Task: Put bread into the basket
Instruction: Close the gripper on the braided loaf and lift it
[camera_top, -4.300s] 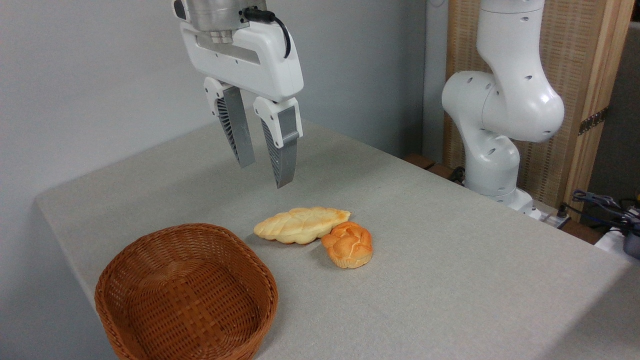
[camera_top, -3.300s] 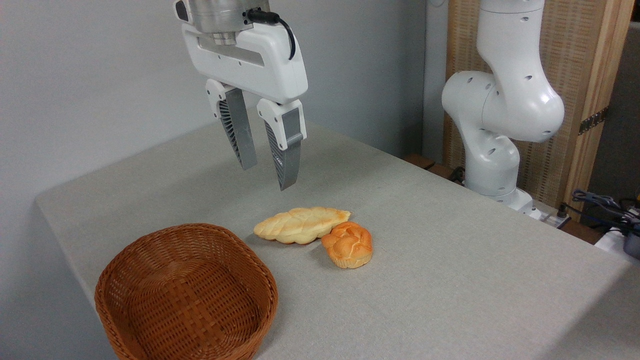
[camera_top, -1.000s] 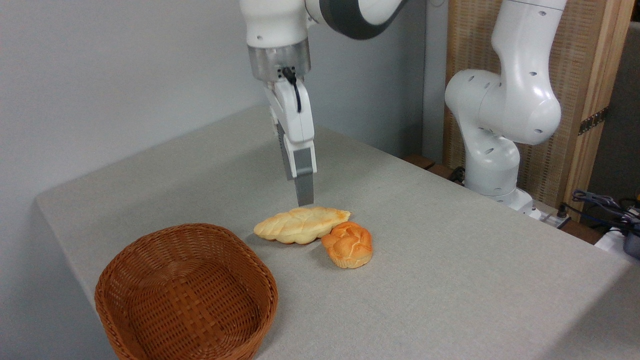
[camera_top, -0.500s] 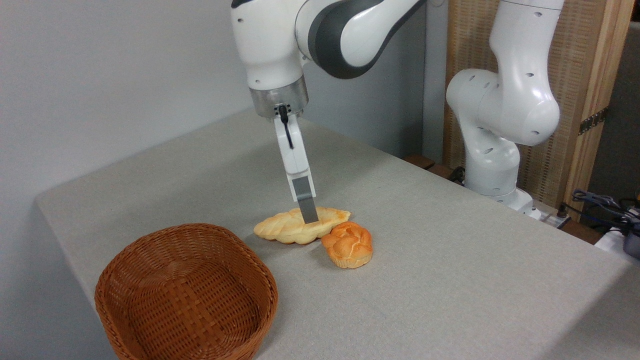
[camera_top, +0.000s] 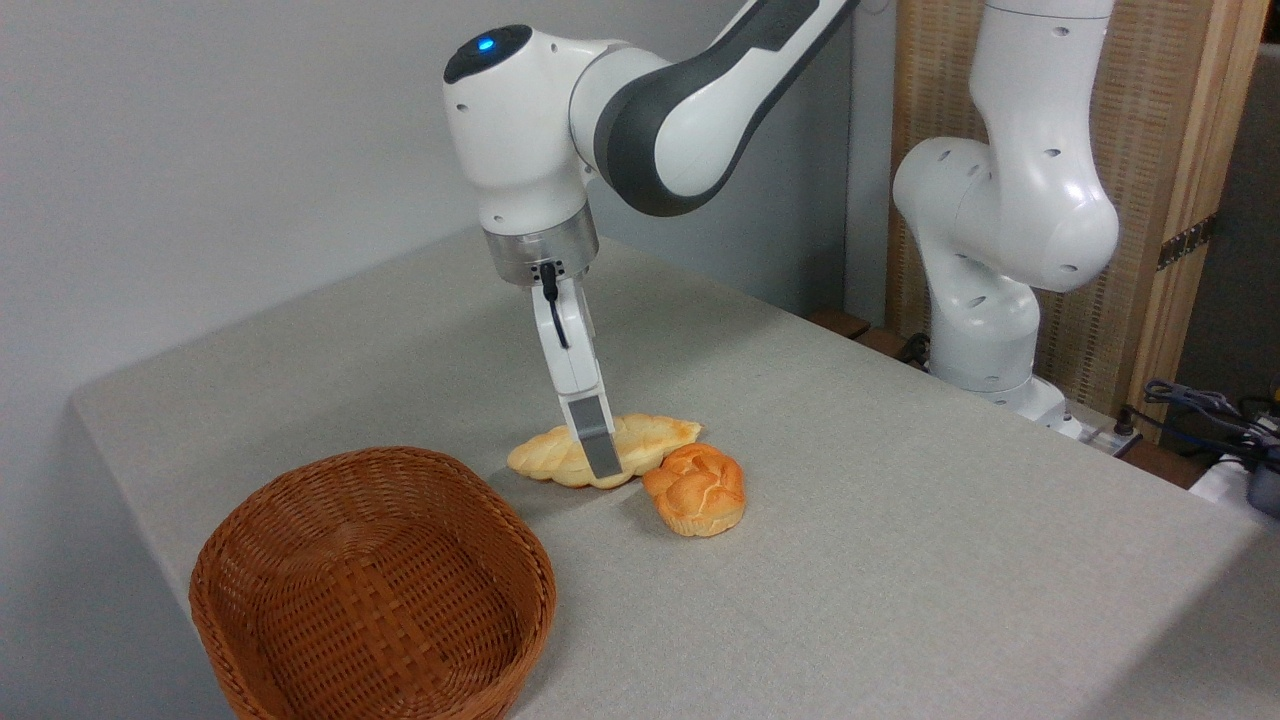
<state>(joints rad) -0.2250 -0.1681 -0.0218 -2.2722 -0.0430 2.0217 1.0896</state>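
The long pale-yellow braided bread (camera_top: 652, 436) lies on the grey table just left of centre, flat on the cloth. My gripper (camera_top: 599, 456) points down over the loaf's middle and is turned edge-on to the camera. Its near finger (camera_top: 594, 440) stands in front of the loaf with its tip almost at the table, while the far finger is hidden behind it. The jaws look open, straddling the loaf across its width, and the loaf shows no squeeze. The round reddish-brown wicker basket (camera_top: 392, 455) sits empty at the front left, a short gap from the loaf's left end.
A small round orange-brown bun (camera_top: 696, 490) touches the loaf's right front side. The arm's white base (camera_top: 985, 300) stands at the back right, with cables (camera_top: 1200, 410) beside it. The table's left edge runs close to the left of the basket.
The gripper came across from above left, turned edge-on and has dropped over the last second from above the loaf to around its middle. Bread, bun and basket have not moved.
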